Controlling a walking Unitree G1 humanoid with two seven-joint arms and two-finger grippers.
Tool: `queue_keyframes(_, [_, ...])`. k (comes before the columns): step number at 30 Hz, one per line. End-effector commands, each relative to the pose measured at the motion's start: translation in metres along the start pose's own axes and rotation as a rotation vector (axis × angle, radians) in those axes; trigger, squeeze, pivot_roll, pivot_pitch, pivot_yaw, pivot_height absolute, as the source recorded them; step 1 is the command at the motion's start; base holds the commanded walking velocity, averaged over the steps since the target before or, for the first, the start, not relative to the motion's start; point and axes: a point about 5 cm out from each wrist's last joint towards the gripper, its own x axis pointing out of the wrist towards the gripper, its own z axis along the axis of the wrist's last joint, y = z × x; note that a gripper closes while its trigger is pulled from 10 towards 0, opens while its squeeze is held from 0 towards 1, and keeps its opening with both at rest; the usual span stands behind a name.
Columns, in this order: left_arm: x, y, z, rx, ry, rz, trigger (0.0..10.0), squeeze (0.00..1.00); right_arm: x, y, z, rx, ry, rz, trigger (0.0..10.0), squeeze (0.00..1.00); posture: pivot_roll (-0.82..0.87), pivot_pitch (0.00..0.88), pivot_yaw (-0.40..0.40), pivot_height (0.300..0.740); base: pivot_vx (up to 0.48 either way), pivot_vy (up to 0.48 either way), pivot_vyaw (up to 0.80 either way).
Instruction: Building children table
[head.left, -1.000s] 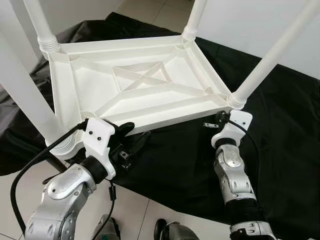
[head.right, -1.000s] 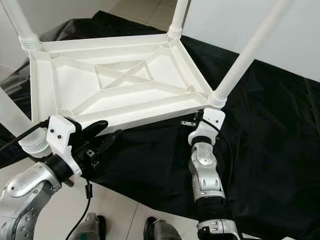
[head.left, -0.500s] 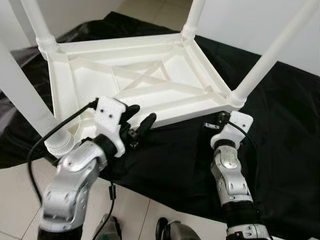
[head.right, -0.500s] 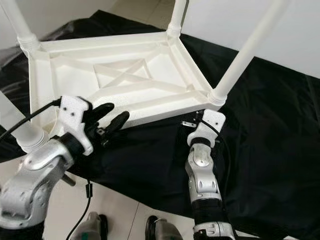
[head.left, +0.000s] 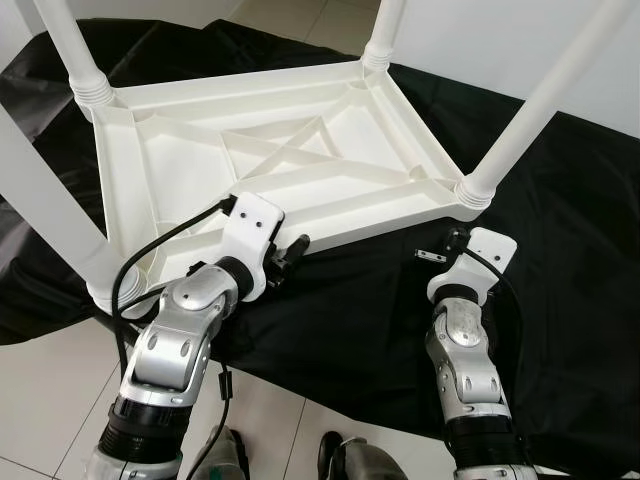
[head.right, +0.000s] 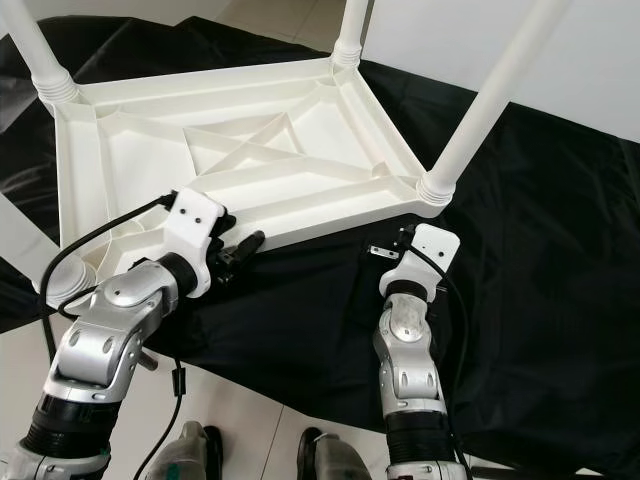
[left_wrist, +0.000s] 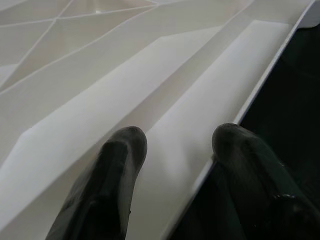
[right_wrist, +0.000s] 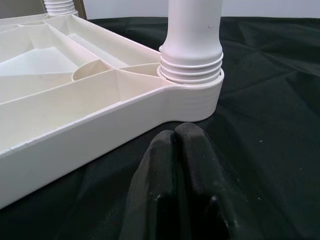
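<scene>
Head camera first: the white plastic table (head.left: 270, 150) is lying upside down on a black cloth (head.left: 560, 250), its four legs (head.left: 540, 100) sticking up from the corners. The left gripper (head.left: 290, 252) is reaching in at the near edge of the tabletop, while the right gripper (head.left: 455, 240) is sitting low on the cloth just below the near right corner, where a leg is screwed into its socket (head.left: 472, 195). A small metal bracket (head.left: 428, 255) is fixed to the right gripper.

Left wrist cam: the two black fingers (left_wrist: 120, 165) are standing apart and straddling the table's rim (left_wrist: 250, 100), one finger inside the ribbed underside, the other out over the cloth. They're spread fairly wide, not squeezing anything that I can see.

Right wrist cam: the fingers (right_wrist: 187, 150) are pressed tight together with nothing between them, pointing at the corner socket (right_wrist: 192, 87) and resting on the cloth just short of it.
</scene>
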Motion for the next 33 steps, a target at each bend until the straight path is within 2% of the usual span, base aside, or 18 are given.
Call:
queue_keyframes(1, [0.003, 0.003, -0.008, 0.015, 0.041, 0.091, 10.0, 0.0, -0.003, -0.003, -0.003, -0.002, 0.019, -0.021, 10.0, 0.0, 0.16, 0.203, -0.042, 0.74, 0.0, 0.0, 0.0])
queue_keyframes(4, [0.004, 0.003, -0.012, 0.039, 0.075, 0.092, 10.0, 0.0, -0.002, -0.003, -0.001, 0.004, 0.017, -0.024, 10.0, 0.0, 0.16, 0.201, -0.04, 0.74, 0.0, 0.0, 0.0])
queue_keyframes(6, [0.006, 0.001, -0.02, 0.061, 0.132, 0.073, 10.0, 0.0, 0.0, -0.002, 0.002, 0.013, 0.017, -0.027, 10.0, 0.0, 0.16, 0.2, -0.037, 0.74, 0.0, 0.0, 0.0])
queue_keyframes(8, [0.006, -0.002, -0.022, 0.055, 0.145, 0.051, 10.0, 0.0, 0.001, -0.001, 0.004, 0.018, 0.017, -0.022, 10.0, 0.0, 0.16, 0.2, -0.036, 0.74, 0.0, 0.0, 0.0])
queue_keyframes(9, [0.007, -0.006, -0.025, -0.002, 0.166, 0.016, 10.0, 0.0, 0.002, 0.0, 0.006, 0.021, 0.017, -0.019, 10.0, 0.0, 0.16, 0.2, -0.035, 0.74, 0.0, 0.0, 0.0])
queue_keyframes(14, [0.007, -0.016, -0.026, -0.057, 0.181, -0.073, 10.0, 0.0, 0.005, 0.001, 0.008, 0.02, 0.017, -0.011, 10.0, 0.0, 0.16, 0.199, -0.034, 0.74, 0.0, 0.0, 0.0])
queue_keyframes(17, [0.004, -0.026, -0.025, -0.193, 0.186, -0.18, 10.0, 0.0, 0.009, 0.001, 0.012, 0.02, 0.012, -0.003, 10.0, 0.0, 0.16, 0.197, -0.034, 0.74, 0.0, 0.0, 0.0])
queue_keyframes(21, [0.004, -0.026, -0.018, -0.276, 0.156, -0.196, 10.0, 0.0, 0.01, 0.0, 0.012, 0.015, 0.011, -0.003, 10.0, 0.0, 0.16, 0.196, -0.036, 0.74, 0.0, 0.0, 0.0])
queue_keyframes(27, [0.003, -0.018, -0.003, -0.356, 0.079, -0.205, 10.0, 0.0, 0.009, 0.0, 0.01, 0.013, 0.025, 0.001, 10.0, 0.0, 0.16, 0.199, -0.038, 0.74, 0.0, 0.0, 0.0])
queue_keyframes(33, [0.001, -0.016, -0.007, -0.35, 0.103, -0.2, 10.0, 0.0, 0.01, 0.002, 0.008, 0.013, 0.041, 0.01, 10.0, 0.0, 0.15, 0.205, -0.041, 0.74, 0.0, 0.0, 0.0])
